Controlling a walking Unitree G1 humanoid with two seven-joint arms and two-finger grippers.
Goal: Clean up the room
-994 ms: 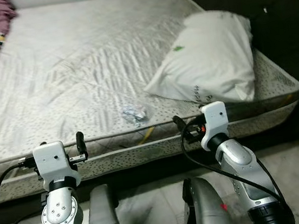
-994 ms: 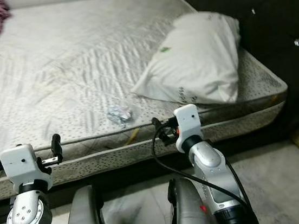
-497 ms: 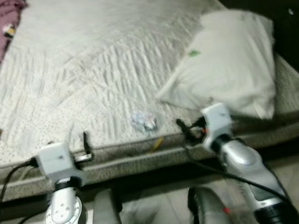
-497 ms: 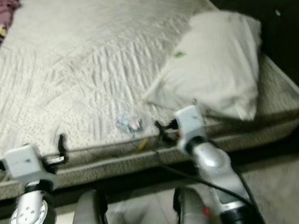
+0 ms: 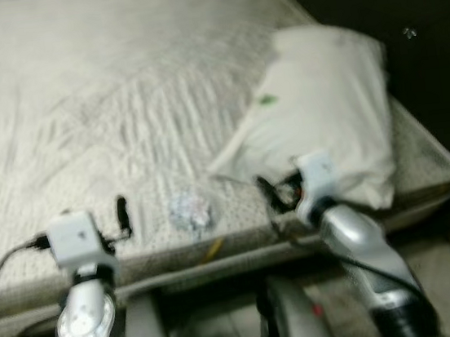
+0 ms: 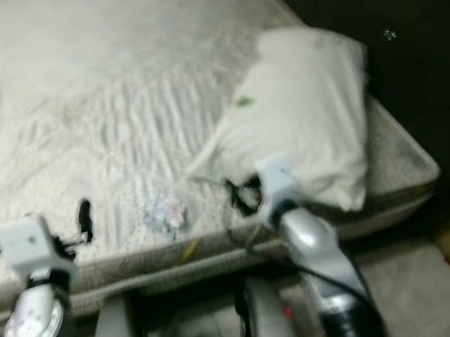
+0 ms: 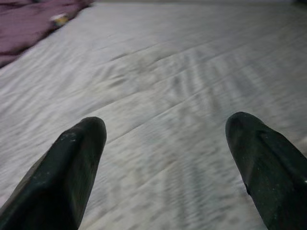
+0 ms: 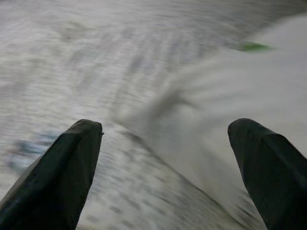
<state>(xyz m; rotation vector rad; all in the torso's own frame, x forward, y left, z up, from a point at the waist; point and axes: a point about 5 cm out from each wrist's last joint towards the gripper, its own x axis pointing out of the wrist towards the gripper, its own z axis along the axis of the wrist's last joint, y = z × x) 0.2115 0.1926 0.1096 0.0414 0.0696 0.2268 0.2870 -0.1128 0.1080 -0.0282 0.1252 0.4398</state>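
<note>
Since a second ago the whole picture has slid and blurred, so the head camera has moved, and both arms now reach over the near edge of the bare, pale quilted mattress (image 5: pixel 117 91), where before they hung short of it. The left gripper (image 7: pixel 165 143) hovers low over bare mattress at the near left, its two black fingers spread wide with nothing between them. The right gripper (image 8: pixel 165 143) is likewise open and empty, held near the low corner of the large white pillow (image 5: pixel 326 123) that lies at the right against the dark tufted headboard (image 5: pixel 404 23). The likely thing to tidy, a small crumpled clear-and-white wrapper (image 5: pixel 190 212), lies between the two grippers near the front edge of the mattress, apart from both, with a thin yellow sliver (image 5: pixel 212 250) just nearer on the mattress side. The risks from here, as I judge them: the blur suggests the body is not settled, so a reach made now could land beside the wrapper; the light wrapper could be nudged over the edge to the floor; and the right fingers could snag the pillow corner instead.
</note>
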